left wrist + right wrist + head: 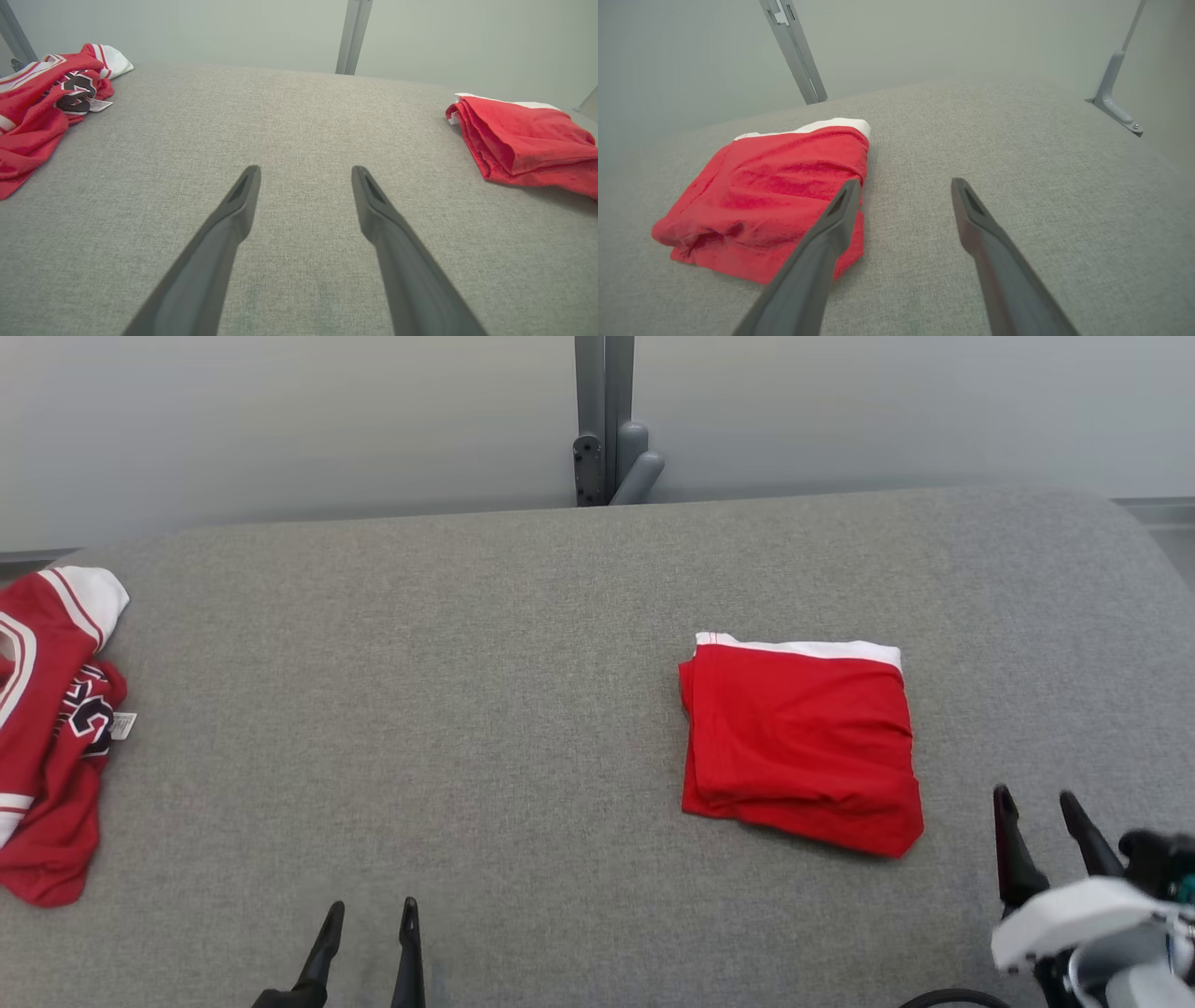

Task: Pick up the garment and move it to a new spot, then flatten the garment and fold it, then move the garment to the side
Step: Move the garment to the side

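The folded garment (800,747) lies right of centre, just upper left of my right hand (1034,795), whose fingers are spread and empty.

So the folded garment (798,747) sat on the table (467,644) right of centre, with a jersey (51,728) way over at the left edge, well apart. The left gripper (372,903) was at the near edge, the right gripper (1034,793) near the garment's near right corner. A post (605,420) stood behind the far edge.
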Robot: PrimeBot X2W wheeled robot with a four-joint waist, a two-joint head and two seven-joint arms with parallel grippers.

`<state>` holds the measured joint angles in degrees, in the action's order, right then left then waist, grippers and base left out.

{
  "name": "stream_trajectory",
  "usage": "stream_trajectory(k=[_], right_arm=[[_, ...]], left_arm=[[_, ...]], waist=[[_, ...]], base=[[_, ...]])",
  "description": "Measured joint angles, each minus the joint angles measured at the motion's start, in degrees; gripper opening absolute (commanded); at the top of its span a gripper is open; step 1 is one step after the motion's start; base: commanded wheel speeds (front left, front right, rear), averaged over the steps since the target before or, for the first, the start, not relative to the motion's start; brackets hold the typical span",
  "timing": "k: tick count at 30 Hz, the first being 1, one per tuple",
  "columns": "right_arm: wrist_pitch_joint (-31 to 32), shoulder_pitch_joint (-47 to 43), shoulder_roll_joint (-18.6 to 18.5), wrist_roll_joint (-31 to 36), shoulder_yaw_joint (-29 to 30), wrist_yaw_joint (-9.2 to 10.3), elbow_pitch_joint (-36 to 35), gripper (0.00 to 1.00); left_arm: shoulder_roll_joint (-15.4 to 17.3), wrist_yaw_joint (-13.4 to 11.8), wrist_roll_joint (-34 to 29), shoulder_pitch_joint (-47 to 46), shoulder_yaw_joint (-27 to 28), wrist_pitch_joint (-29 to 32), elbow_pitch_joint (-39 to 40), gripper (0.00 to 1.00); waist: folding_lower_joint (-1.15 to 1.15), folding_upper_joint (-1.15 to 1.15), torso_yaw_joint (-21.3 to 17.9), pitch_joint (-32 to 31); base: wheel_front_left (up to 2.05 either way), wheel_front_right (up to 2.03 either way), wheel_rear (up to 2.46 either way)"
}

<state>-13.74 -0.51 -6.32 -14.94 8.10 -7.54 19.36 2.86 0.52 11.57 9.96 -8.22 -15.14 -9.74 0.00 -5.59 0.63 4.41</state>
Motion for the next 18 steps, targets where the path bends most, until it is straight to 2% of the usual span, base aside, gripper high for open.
stream_trajectory(k=[2, 5, 9, 17, 18], right_arm=[[4.1, 5.0, -2.8, -4.3, -2.4, 0.02, 2.1, 1.0], [13.4, 10.9, -6.5, -9.8, -7.6, 0.01, 4.5, 1.0], [22.0, 17.5, -9.0, -16.6, -10.0, 0.04, 7.8, 1.0], [27.7, 23.0, -9.0, -23.5, -13.2, 0.05, 15.8, 1.0], [28.6, 23.9, -8.8, -25.1, -14.2, 0.05, 17.0, 0.44]], left_arm=[[0.0, 0.1, 0.0, -0.1, -0.5, 0.0, -0.5, 1.0], [0.0, 0.5, 0.0, -1.0, -1.1, 0.0, -1.0, 1.0], [0.0, 0.8, 0.0, -3.9, -1.8, 0.0, -1.1, 1.0], [0.0, 0.8, 0.0, -6.2, -2.4, 0.0, -1.8, 1.0], [0.0, 0.6, 0.2, -6.3, -2.3, 0.0, -1.7, 1.0]], waist=[[0.0, 0.0, 0.0, 0.6], [0.0, 0.0, 0.2, 1.7], [0.0, 0.0, 1.0, 3.9], [0.0, 0.0, 4.2, 7.0], [0.0, 0.01, 4.6, 7.7]], base=[[0.0, 0.0, 0.0], [0.0, 0.0, 0.0], [0.0, 0.0, 0.0], [0.0, 0.0, 0.0], [0.0, 0.0, 0.0]])
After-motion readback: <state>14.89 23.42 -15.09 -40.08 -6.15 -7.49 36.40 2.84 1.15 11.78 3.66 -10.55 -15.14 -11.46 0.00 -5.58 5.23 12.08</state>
